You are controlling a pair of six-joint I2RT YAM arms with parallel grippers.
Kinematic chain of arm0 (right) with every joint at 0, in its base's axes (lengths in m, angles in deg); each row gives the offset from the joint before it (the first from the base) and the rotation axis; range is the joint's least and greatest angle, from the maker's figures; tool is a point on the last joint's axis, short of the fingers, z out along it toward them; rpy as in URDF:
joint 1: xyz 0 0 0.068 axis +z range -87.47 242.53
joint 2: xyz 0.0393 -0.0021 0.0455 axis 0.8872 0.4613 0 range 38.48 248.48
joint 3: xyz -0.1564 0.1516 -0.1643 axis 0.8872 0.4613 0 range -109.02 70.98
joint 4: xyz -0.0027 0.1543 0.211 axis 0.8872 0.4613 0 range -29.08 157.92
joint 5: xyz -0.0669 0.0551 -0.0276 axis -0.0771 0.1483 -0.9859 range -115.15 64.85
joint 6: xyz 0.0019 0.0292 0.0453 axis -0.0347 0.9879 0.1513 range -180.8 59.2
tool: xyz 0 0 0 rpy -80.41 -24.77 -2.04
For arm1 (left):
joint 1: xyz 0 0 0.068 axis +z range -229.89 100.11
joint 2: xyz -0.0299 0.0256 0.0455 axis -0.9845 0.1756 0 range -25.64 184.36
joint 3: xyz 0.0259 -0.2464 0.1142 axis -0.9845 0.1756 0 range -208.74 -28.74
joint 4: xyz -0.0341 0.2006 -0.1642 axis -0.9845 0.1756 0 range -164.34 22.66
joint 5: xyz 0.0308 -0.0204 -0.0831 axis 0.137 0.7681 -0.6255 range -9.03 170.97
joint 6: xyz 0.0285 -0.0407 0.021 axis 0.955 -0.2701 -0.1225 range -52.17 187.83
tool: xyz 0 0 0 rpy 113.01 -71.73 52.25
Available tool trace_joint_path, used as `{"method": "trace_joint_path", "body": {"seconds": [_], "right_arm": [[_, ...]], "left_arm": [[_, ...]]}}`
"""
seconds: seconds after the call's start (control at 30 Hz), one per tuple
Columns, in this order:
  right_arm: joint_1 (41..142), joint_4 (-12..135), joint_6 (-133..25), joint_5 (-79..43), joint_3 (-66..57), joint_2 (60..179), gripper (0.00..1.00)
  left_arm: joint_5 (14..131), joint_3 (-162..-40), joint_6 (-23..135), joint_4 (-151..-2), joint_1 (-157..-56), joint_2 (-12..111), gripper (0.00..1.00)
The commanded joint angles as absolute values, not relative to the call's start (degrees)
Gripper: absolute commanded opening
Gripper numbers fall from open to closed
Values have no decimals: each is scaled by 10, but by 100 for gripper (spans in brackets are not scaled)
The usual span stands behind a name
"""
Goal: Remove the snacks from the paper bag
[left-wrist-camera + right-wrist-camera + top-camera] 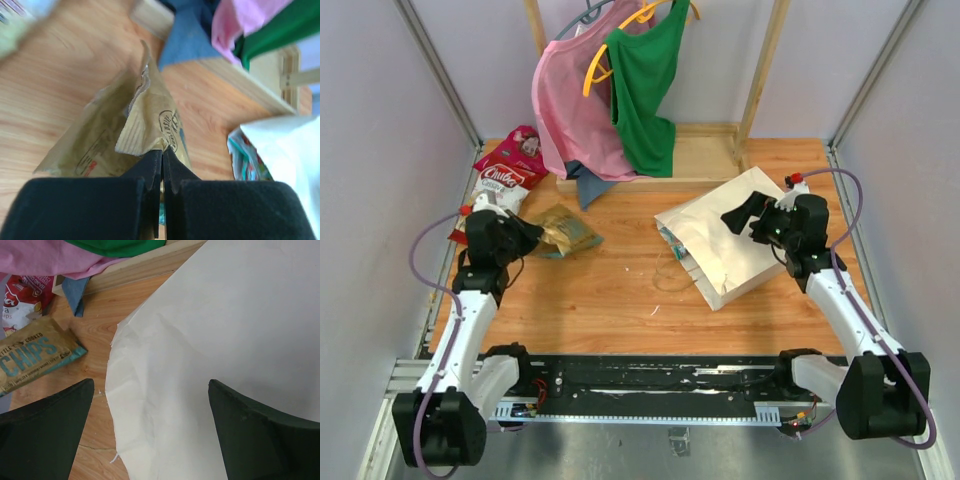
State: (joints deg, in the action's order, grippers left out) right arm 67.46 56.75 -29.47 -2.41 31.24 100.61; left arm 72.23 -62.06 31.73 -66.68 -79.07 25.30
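Left claw (161, 152) pinches the gold packet (125, 130) at the left of the tabletop (620, 290) | right claw (151, 390) spread above the paper bag (225, 315) | we bring the packet beside the other snacks (510, 165) before release.

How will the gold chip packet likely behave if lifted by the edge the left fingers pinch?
Probably floppy: the gold chip packet is creased and buckles above where the left fingers pinch its edge. Likely light for its size, being thin film. The narrow pinch at one corner may let it swing.
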Motion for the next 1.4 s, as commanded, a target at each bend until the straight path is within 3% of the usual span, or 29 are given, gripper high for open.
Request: {"method": "trace_joint_path", "body": {"seconds": [0.0,0.33,0.7,0.83,0.97,1.17,1.37], "right_arm": [[685,567,-293,-15,310,991,99],[685,571,-295,-14,309,985,98],[685,572,-298,-16,308,987,98],[685,563,-292,-8,309,1000,98],[686,558,-287,1,308,1013,99],[686,557,-289,-7,309,1012,99],[686,559,-292,-9,307,1018,99]], "left_arm": [[767,-712,354,-612,-748,226,0],[878,-824,345,-602,-745,242,1],[903,-897,359,-609,-744,341,1],[798,-838,349,-697,-745,337,1],[604,-822,332,-778,-744,367,1],[427,-792,194,-922,-745,421,1],[361,-702,45,-1094,-744,438,0]]}}
